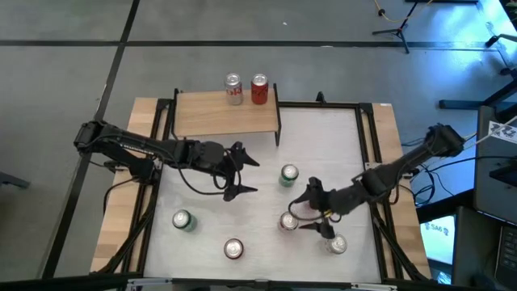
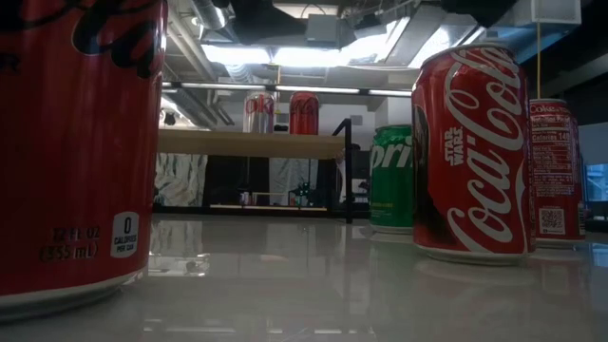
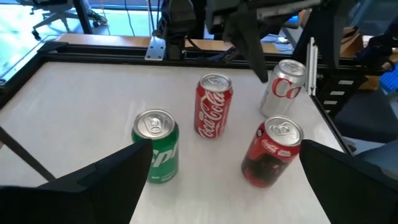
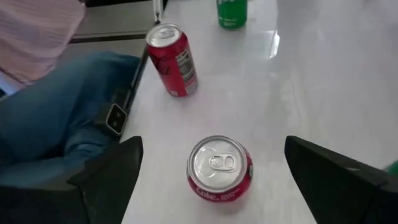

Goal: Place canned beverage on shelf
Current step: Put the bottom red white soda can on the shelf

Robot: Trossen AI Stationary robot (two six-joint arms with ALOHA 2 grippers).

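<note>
1. R gripper: jaws wide open, nothing held. In the right wrist view a red can stands upright just ahead, centred betw. the two fingers but not yet inside them.
2. L gripper: also wide open and empty. It hovers mid-table, near a green can, and looks to be waiting.
3. Step in hand, as I read it: the R arm closes in on the red can for the pick.
4. To do it well:
   - Go fwd until the can body sits fully betw. the pads, then close.
   - Grip the side wall at mid-height or a bit above, not the rim.
   - Keep the approach straight. The table looks glossy, so an off-centre finger may push the can away or tip it.
5. Neighbours:
   - A silver can stands close by the R arm, so lift straight up before swinging.
   - Another red can is farther off toward the table edge, where a person sits close.
6. Shelf: at the far edge of the table, well apart from the R gripper.
   - It already carries 2 cans along its back edge, one silver and one red.
   - The front part is bare, so aim there and set the can down upright, clear of those two.
</note>
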